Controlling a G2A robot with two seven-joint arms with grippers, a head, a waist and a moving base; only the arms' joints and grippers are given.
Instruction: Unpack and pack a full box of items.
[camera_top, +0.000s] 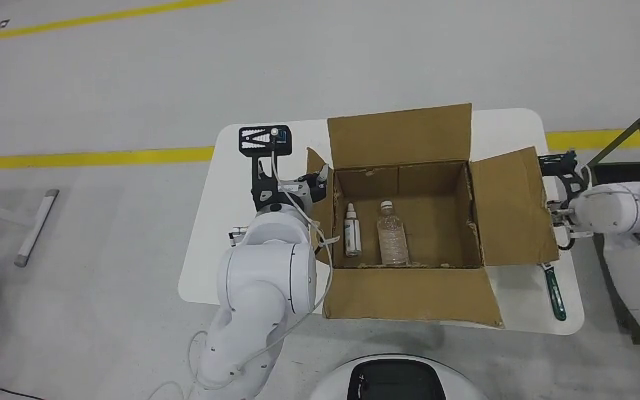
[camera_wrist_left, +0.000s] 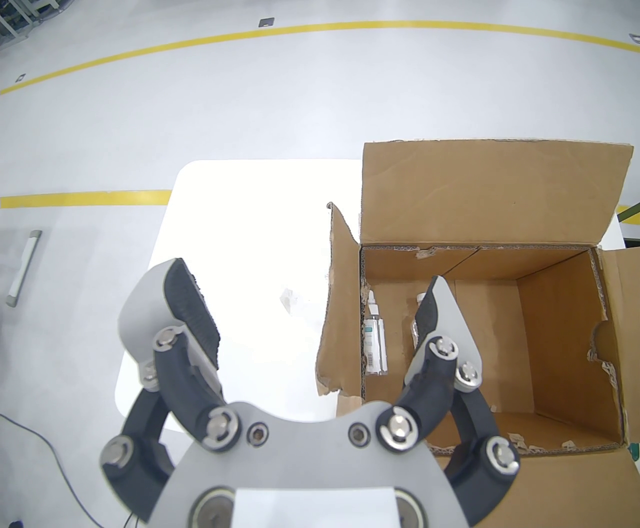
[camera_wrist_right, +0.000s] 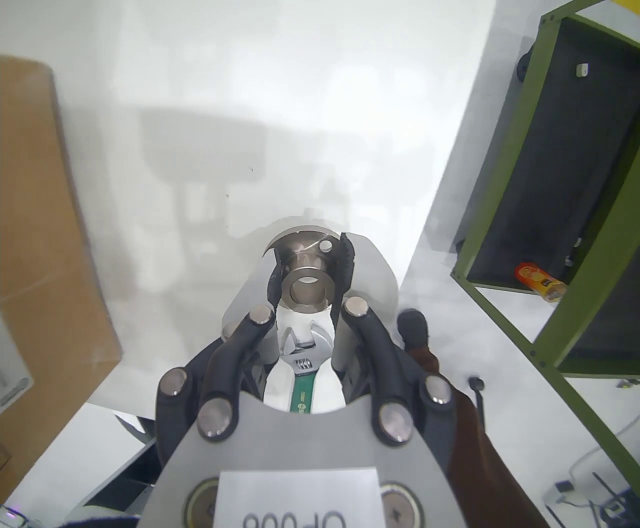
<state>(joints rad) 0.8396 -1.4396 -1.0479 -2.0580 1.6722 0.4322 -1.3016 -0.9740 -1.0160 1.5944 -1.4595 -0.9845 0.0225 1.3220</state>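
Gripping metal sleeve (camera_wrist_right: 302, 257) in right gripper (camera_wrist_right: 310, 271), right of box (camera_top: 400, 135) beside wrench (camera_wrist_right: 303, 357); hovering left gripper (camera_wrist_left: 307, 290), released, over box's left wall.

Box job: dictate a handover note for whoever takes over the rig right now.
Left gripper: open and empty, above the left flap of the cardboard box.
Right gripper: shut on a metal sleeve, above the table to the right of the box.
In the open box: a white spray bottle and a clear bottle, both lying flat.
On the table by the right flap: a green-handled wrench.
Phase unclear. If unpacking, two bottles remain; if packing, sleeve and wrench go in.
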